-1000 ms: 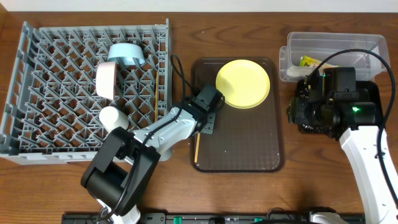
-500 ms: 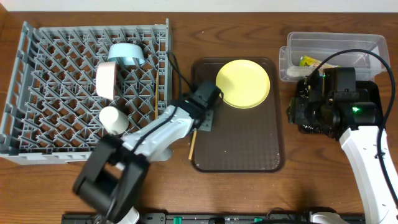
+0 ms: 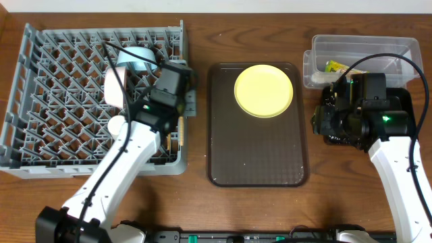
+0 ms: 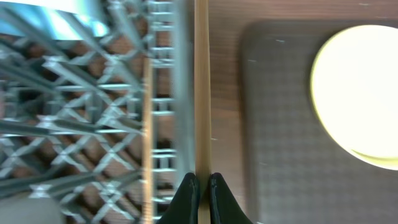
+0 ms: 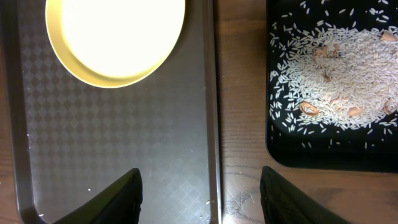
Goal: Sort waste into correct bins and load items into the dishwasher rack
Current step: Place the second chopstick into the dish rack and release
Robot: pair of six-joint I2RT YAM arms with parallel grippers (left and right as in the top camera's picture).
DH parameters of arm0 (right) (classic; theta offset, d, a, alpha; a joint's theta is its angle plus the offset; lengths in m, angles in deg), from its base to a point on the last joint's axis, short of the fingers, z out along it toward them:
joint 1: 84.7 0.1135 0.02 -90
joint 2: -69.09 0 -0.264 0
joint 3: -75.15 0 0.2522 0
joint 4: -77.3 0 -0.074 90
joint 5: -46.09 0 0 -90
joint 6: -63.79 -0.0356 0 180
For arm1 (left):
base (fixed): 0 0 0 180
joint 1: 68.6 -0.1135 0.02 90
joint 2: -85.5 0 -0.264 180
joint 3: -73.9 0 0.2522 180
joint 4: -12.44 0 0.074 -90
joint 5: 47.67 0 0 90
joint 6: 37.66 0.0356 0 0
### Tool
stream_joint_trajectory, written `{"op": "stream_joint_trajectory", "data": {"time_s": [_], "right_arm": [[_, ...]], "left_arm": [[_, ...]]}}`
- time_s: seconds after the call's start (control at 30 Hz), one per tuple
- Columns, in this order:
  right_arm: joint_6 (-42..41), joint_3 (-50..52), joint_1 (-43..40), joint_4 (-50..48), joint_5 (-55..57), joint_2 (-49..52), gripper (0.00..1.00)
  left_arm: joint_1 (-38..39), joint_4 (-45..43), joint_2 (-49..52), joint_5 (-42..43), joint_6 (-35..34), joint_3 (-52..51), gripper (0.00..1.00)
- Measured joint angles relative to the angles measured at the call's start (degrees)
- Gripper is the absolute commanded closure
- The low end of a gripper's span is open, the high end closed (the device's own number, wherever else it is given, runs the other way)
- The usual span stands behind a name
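Note:
My left gripper [image 3: 180,113] is shut on a wooden chopstick [image 4: 202,87] and holds it over the right edge of the grey dishwasher rack [image 3: 61,74]. In the left wrist view the chopstick runs straight up from the jaws [image 4: 202,186], along the rack's wall [image 4: 181,93]. A second chopstick [image 4: 148,124] lies inside the rack. A yellow plate [image 3: 263,90] sits at the back of the brown tray [image 3: 256,158]. My right gripper [image 5: 199,193] is open and empty over the tray's right rim [image 5: 210,124], beside the black bin [image 5: 329,149].
The rack holds a blue cup [image 3: 137,59], a pink cup [image 3: 116,86] and a white cup [image 3: 121,126]. The black bin holds rice and scraps [image 5: 329,56]. A clear bin [image 3: 364,46] at the back right holds a wrapper [image 3: 335,66].
My left arm has lifted the chopstick off the tray's left edge and carried it left to the rack's right edge. The right arm has not moved.

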Motion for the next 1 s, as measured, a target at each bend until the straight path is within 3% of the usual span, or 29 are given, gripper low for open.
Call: {"op": "stream_joint_trajectory", "data": {"time_s": [0.3,0.37,0.5,0.77,1.0], "right_arm": [[0.00,0.00,0.00,-0.02,0.00,0.00,0.41],[0.00,0.00,0.00,-0.04,0.00,0.00,0.41],[0.02,0.00,0.00,-0.04,0.02,0.00,0.41],[0.02,0.00,0.00,-0.15,0.00,0.00,0.41],[0.00,0.00,0.00,-0.17,0.24,0.00,0.42]], "left_arm": [[-4.61,0.09,5.27,0.02,2.75,0.00,0.92],[-4.55,0.11,6.21,0.04,3.23,0.00,0.67],[-4.24,-0.07,6.56,0.31,3.65,0.00,0.61],[-2.49,-1.73,4.20,1.18,3.91,0.09,0.60],[0.94,2.78,2.99,4.07,4.02,5.60,0.57]]}}
